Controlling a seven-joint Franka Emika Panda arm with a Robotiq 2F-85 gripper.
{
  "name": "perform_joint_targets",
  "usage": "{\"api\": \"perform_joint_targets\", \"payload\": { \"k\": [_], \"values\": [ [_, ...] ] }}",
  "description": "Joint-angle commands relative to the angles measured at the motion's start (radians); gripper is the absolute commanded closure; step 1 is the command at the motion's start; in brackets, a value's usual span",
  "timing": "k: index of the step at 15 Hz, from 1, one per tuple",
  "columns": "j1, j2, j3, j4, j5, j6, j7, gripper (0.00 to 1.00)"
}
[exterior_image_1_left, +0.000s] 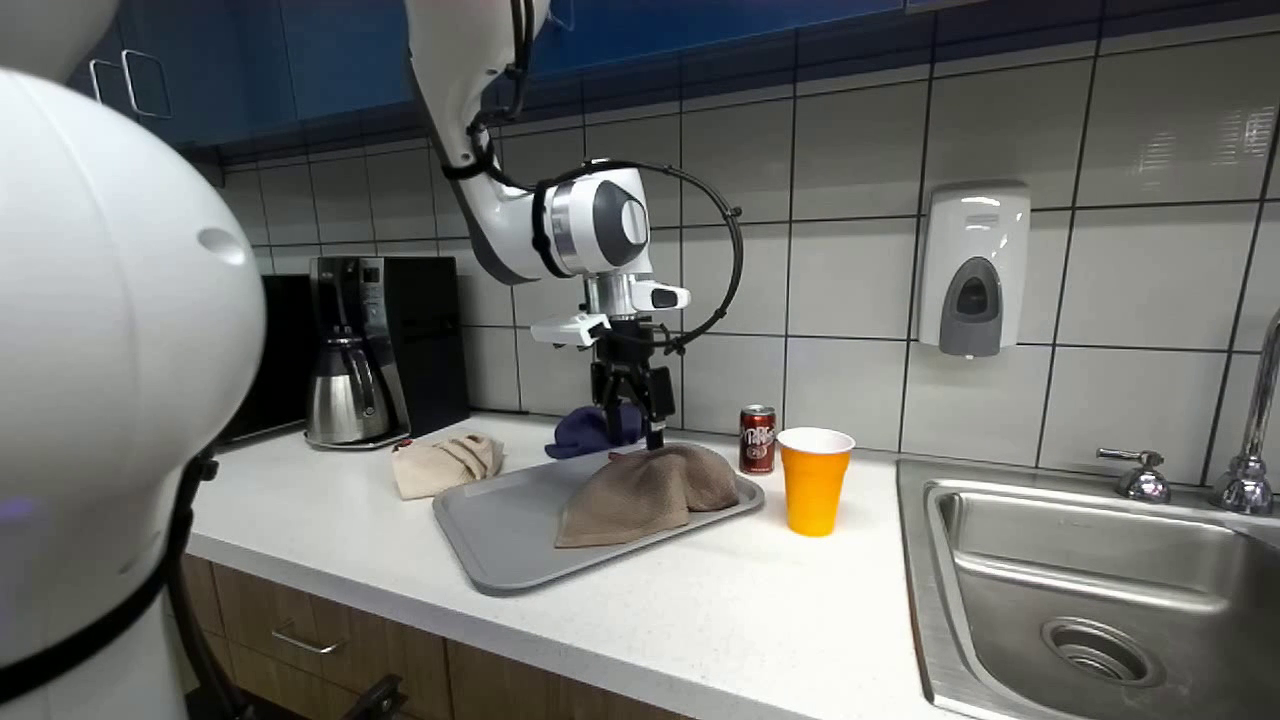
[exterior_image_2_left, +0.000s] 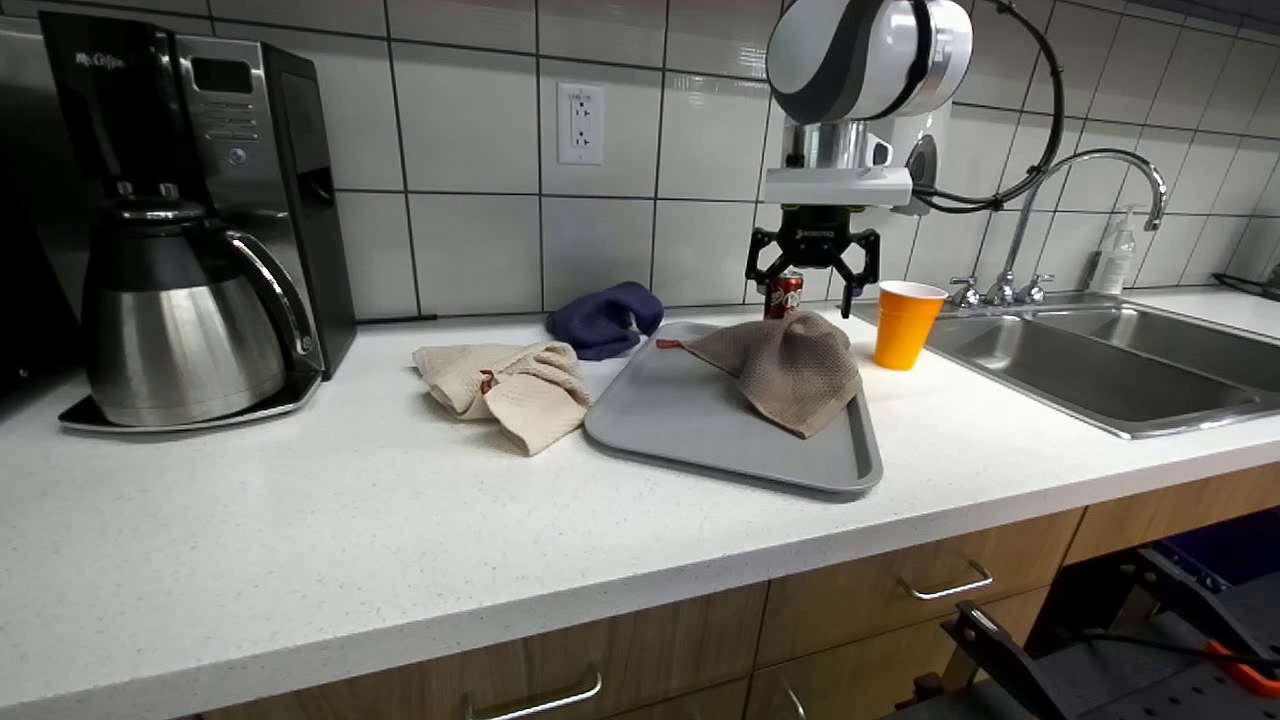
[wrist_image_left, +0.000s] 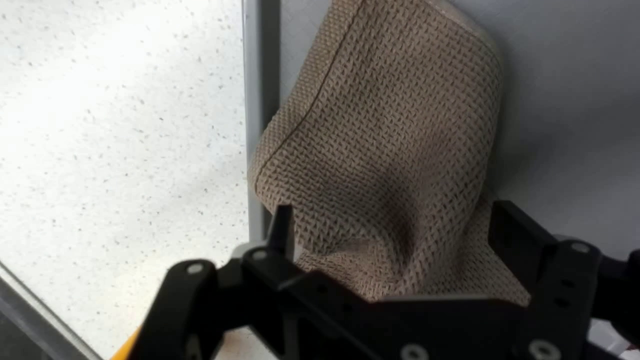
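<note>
Over the back half of a flat grey rectangular tray (exterior_image_2_left: 690, 410), on the side facing a stainless-steel sink (exterior_image_1_left: 930, 600), a black two-fingered gripper (exterior_image_2_left: 809, 306) points downward, its jaws spread wide and grasping nothing. Directly beneath lies a brown waffle-weave cloth (exterior_image_2_left: 800, 385), heaped toward the tray's back sink-side corner, one side lapping the rim. Seen from the wrist, a raised fold of the cloth shows between the fingers (wrist_image_left: 282, 227); whether either fingertip touches it cannot be told. The tray rests on a white speckled worktop (exterior_image_2_left: 400, 520), its front sink-side corner near the worktop's front edge. Just beside the tray's opposite long edge lies a crumpled cream cloth (exterior_image_2_left: 525, 385); behind this, near the worktop's back edge, sits a bunched piece of dark-blue fabric (exterior_image_2_left: 600, 325). A dark-red drinks can (exterior_image_1_left: 757, 440) stands near the same back edge, and a white-lined orange cup (exterior_image_1_left: 815, 485) stands upright between the tray and the sink. Farther along the worktop, away from the sink, stands a black-and-silver coffee maker (exterior_image_2_left: 240, 170) with a steel carafe (exterior_image_2_left: 180, 340). A white-and-grey soap dispenser (exterior_image_1_left: 973, 265) hangs on the pale tiled wall (exterior_image_1_left: 850, 280) behind.
</note>
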Motion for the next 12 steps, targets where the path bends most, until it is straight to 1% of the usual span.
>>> {"api": "perform_joint_targets", "payload": {
  "k": [1, 4, 9, 12],
  "values": [
    [-0.009, 0.0, 0.008, 0.001, -0.003, -0.002, 0.001, 0.0],
    [-0.009, 0.0, 0.008, 0.001, -0.003, -0.002, 0.001, 0.0],
    [0.011, 0.041, 0.025, 0.058, -0.007, -0.003, 0.006, 0.0],
    [0.018, 0.075, 0.028, 0.115, -0.008, -0.006, -0.001, 0.0]
  ]
}}
